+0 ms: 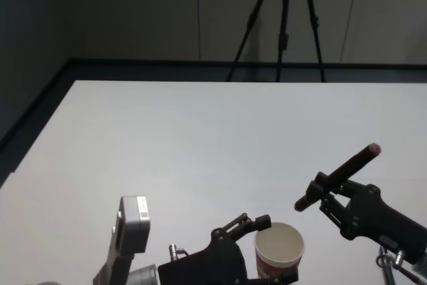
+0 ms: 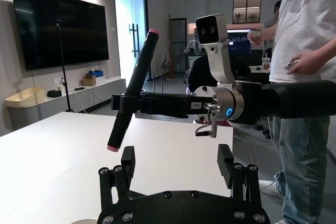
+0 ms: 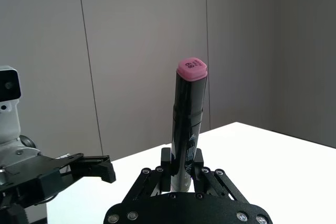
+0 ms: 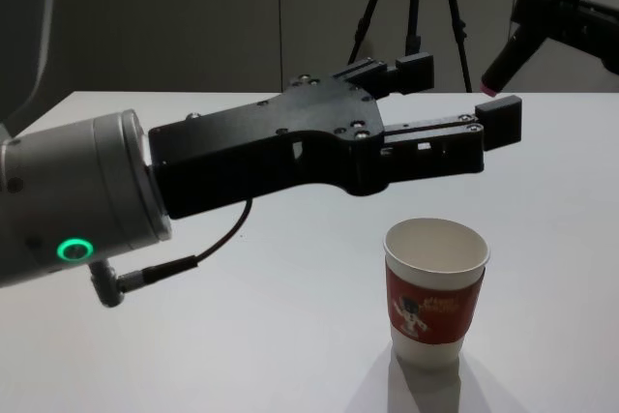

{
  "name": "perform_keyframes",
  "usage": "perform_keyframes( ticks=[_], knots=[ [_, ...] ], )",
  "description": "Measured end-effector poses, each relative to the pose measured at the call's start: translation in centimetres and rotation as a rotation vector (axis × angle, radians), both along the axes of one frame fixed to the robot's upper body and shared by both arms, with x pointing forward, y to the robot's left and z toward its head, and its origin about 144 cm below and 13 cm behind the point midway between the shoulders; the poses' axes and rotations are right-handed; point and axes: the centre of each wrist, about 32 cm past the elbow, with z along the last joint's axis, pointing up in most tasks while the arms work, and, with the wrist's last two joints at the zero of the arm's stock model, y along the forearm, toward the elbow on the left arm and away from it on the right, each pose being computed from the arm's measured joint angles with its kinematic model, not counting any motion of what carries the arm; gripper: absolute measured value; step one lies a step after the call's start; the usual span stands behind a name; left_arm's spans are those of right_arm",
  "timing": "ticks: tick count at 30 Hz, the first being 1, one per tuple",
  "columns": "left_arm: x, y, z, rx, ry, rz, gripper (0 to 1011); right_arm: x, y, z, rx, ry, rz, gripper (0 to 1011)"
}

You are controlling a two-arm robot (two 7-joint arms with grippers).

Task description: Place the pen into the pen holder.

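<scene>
Two grippers, head view: right gripper (image 1: 321,190) pinches black pink-capped marker pen (image 1: 341,171), tilted in air, right of white paper cup with red sleeve (image 1: 268,266), upright on white table (image 1: 167,151). Left wrist: pen clamped mid-barrel. Chest: left gripper (image 4: 459,94) spread, just above cup.
</scene>
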Motion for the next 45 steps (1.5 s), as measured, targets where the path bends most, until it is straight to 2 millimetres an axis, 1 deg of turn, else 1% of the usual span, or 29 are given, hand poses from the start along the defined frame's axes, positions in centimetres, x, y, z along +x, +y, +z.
perform_keyframes(
  ticks=[15,24,45],
  knots=[
    [0.0,0.0,0.0,0.000,0.000,0.000,1001,-0.1,1.6,-0.4,-0.073,-0.021,-0.117,229],
    [0.0,0.0,0.0,0.000,0.000,0.000,1001,-0.2,3.0,-0.6,-0.138,-0.027,-0.183,229],
    [0.0,0.0,0.0,0.000,0.000,0.000,1002,-0.3,5.9,-1.3,-0.243,-0.024,-0.279,229]
  ],
)
